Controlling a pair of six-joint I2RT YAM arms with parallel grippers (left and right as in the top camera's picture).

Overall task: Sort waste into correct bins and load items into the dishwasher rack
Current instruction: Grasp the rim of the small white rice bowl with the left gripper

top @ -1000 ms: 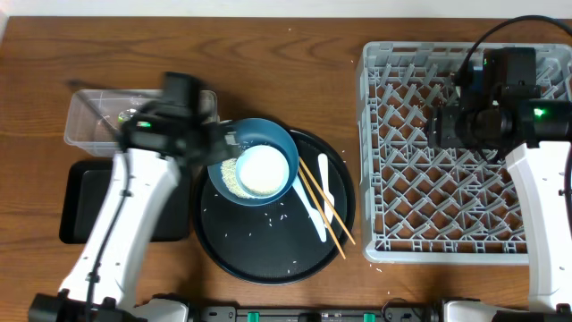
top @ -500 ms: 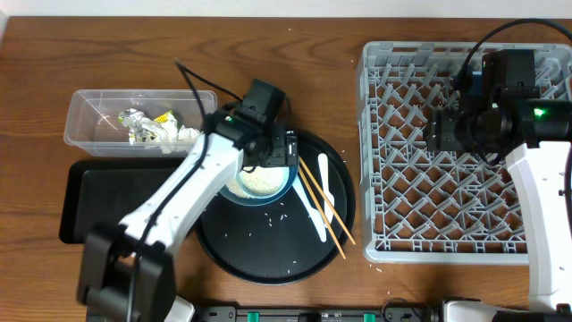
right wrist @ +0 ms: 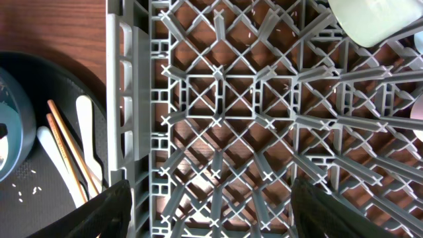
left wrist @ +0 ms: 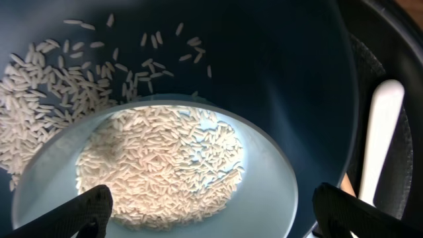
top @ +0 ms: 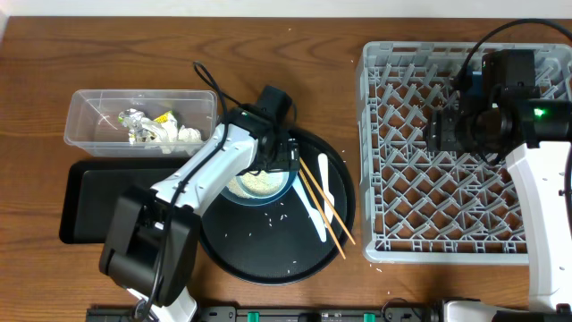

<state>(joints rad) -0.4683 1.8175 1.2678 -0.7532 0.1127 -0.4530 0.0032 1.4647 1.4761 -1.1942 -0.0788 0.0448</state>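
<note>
- My left gripper [left wrist: 215,218] is spread as wide as it goes. The fingertips [left wrist: 82,210] sit in the two lower corners of the wrist view, with nothing between them and no contact that I can see.
- Right under me is the pale-green bowl [left wrist: 271,192], with a heap of rice [left wrist: 158,165] on its floor. It is nested inside the dark-blue bowl [left wrist: 277,59], which has more grains scattered at upper left.
- I'd judge the bowl stiff, smooth and likely slippery at the rim. It looks light enough, but the loose grains will spill the moment it tips.
- So the place to take it is the bare rim on the right side, one finger inside and one outside (keep it level!).
- Further out, the white spoon [left wrist: 383,132] runs down the right edge of the wrist view. The chopsticks [top: 322,210] lie beside it on the round black tray [top: 268,255], centre of the overhead view.
- At upper left overhead, the clear tub [top: 89,100] holds scraps, and the black rectangular tray [top: 80,210] lies just below it.
- My right gripper [right wrist: 218,211] is spread wide too and empty, hovering over the rack [right wrist: 218,86]. A pale cup [right wrist: 370,20] sits at upper right.
</note>
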